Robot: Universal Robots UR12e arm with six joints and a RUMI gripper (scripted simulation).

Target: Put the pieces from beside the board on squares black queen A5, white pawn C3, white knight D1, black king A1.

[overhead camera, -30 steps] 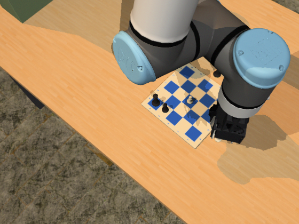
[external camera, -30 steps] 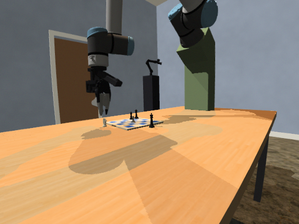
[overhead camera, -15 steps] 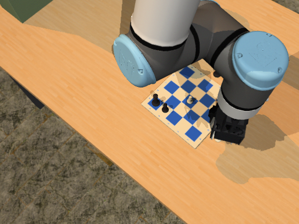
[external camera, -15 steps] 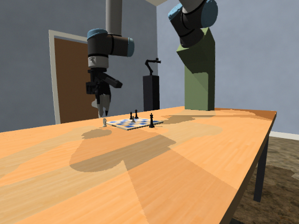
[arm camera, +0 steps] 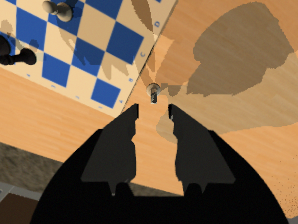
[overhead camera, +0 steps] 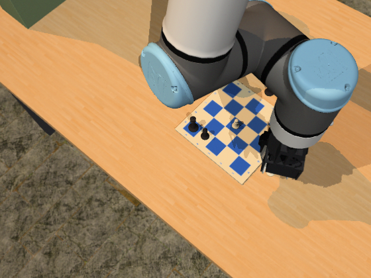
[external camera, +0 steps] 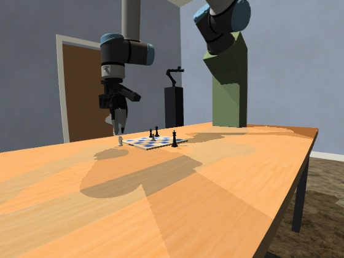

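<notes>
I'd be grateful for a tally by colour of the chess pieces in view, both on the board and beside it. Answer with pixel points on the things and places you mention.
Black pieces [overhead camera: 193, 126] [overhead camera: 205, 134] [overhead camera: 269, 92] [external camera: 156, 132] [external camera: 150, 134] [external camera: 174, 142] [arm camera: 26, 56] [arm camera: 4, 47]: 3
White pieces [overhead camera: 235, 124] [overhead camera: 269, 175] [external camera: 153, 137] [external camera: 120, 141] [arm camera: 64, 11] [arm camera: 153, 90]: 2
Total: 5

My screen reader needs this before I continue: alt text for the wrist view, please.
Open gripper, nothing between its fingers, with the white knight just beyond the fingertips in the image. The knight is on the wooden table, off the blue-and-cream board at upper left.
</notes>
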